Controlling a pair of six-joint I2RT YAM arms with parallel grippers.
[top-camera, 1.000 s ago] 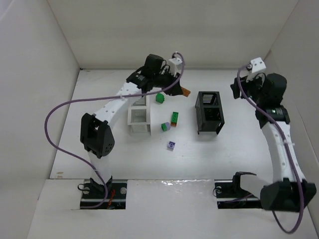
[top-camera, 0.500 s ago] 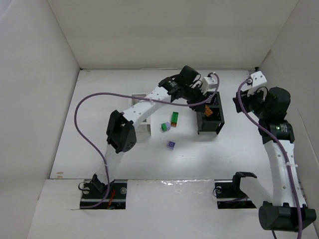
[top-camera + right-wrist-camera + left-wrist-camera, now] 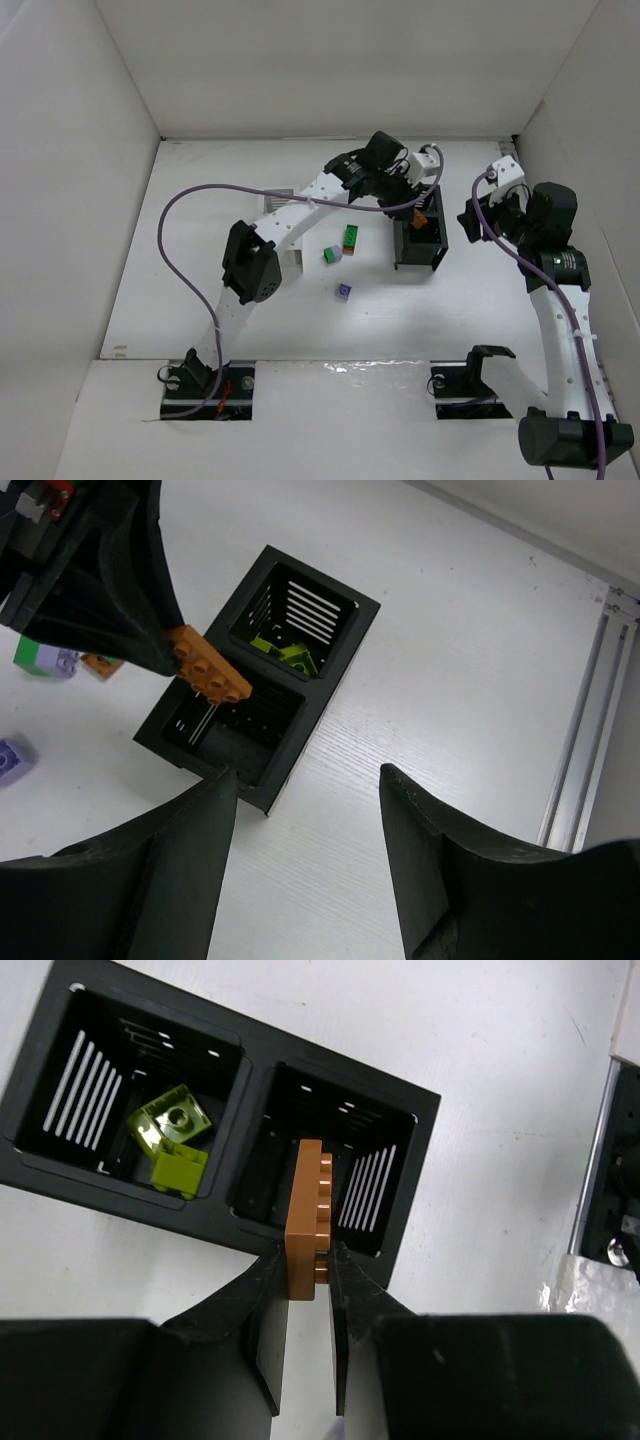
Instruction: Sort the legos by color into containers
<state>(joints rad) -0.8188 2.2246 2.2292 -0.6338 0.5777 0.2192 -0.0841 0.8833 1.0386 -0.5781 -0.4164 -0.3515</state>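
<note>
Left gripper (image 3: 308, 1260) was clamped on just the bottom end of the orange brick (image 3: 306, 1222), which hung edge-on over the empty compartment of the black box (image 3: 250, 1090), next door to the one holding the yellow-green bricks (image 3: 172, 1142). With a grip that skinny and the brick so near the box's wall, I figured it could twist on release, clip the rim and bounce onto the table (image 3: 520, 1040). Right gripper (image 3: 300, 777) hovered beside the box, fingers spread, nothing in them.

The table (image 3: 200, 250) bears a black box (image 3: 418, 260), a white box (image 3: 292, 260) and loose legos (image 3: 343, 291).
</note>
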